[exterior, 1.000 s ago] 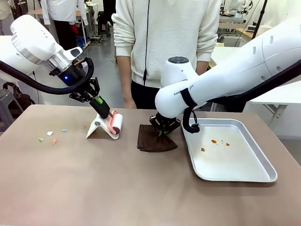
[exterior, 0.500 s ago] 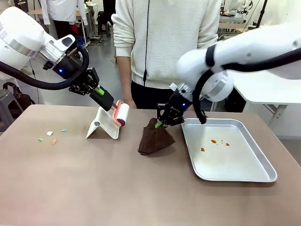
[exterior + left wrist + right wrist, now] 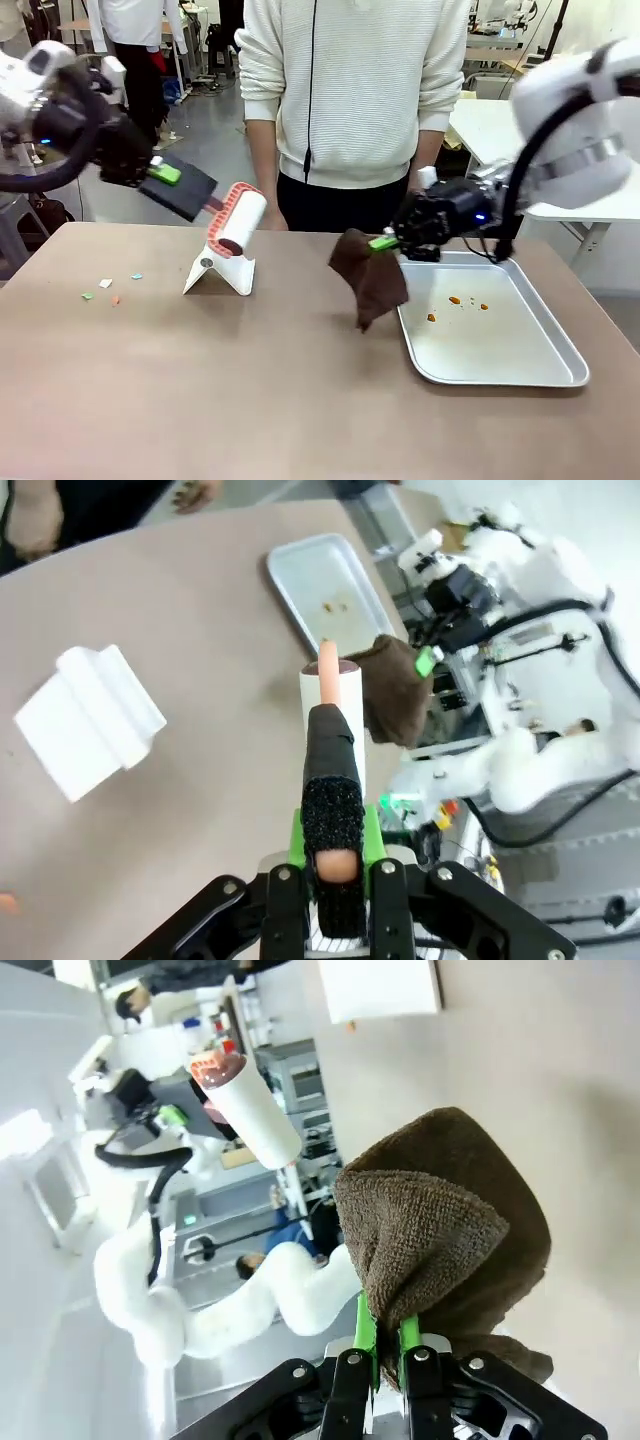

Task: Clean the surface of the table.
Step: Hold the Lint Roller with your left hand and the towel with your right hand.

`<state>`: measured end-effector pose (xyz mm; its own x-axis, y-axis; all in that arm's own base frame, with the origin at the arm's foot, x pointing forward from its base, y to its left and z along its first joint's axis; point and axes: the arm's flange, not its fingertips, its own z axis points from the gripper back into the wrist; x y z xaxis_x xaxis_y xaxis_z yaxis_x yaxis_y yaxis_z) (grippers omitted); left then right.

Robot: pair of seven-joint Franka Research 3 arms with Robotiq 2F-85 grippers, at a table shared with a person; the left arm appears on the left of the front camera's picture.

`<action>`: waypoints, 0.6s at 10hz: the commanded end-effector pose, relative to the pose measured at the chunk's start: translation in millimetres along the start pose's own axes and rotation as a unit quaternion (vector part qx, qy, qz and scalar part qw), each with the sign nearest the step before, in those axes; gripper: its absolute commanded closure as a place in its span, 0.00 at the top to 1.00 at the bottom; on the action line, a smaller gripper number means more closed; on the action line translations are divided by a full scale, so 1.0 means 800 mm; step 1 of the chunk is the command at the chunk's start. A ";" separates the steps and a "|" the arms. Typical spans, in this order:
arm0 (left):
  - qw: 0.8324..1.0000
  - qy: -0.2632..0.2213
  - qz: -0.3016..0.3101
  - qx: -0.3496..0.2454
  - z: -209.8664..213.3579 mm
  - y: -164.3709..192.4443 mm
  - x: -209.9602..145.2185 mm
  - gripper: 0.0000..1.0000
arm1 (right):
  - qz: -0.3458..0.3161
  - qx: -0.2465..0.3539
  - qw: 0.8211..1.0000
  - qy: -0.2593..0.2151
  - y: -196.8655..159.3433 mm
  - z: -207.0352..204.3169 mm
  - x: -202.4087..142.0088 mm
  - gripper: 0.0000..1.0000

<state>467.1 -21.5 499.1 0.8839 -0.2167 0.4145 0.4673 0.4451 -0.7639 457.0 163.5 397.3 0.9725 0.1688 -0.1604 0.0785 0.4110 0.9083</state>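
Taupe-brown and wide, the surface [image 3: 300,400] runs out to a person [image 3: 350,100] in a cream sweater standing behind it, and a silver tray [image 3: 500,345] with a few orange crumbs [image 3: 455,300] sits on it. Just off the tray's left rim, the right end effector [image 3: 385,242] is clenched on a brown cloth [image 3: 372,280] that hangs apparently clear of the surface. Well left of the tray, the left end effector [image 3: 165,175] grips the lint roller [image 3: 235,220] by its handle, above its white stand [image 3: 220,272]. Farthest from the tray lie small paper scraps [image 3: 110,290]. Both tools look picked up, with cleaning not begun. I'd say the roller must next come down onto those scraps, or the cloth onto the surface to wipe.
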 end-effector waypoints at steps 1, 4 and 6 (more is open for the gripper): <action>0.997 -0.020 -0.029 -0.066 0.039 0.019 -0.064 0.00 | 0.029 0.033 0.997 -0.060 -0.021 0.019 -0.082 0.00; 0.990 -0.096 0.005 -0.103 0.113 0.070 -0.151 0.00 | 0.037 0.049 0.981 -0.185 -0.068 0.073 -0.172 0.00; 0.985 -0.124 0.014 -0.116 0.162 0.105 -0.210 0.00 | 0.007 0.108 0.968 -0.225 -0.104 0.139 -0.198 0.00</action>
<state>357.2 149.8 435.0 0.8868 0.0216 0.4617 0.4413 0.2572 -0.8597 369.7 17.7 405.4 0.9789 -0.2043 -0.0074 0.0648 0.2758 0.9590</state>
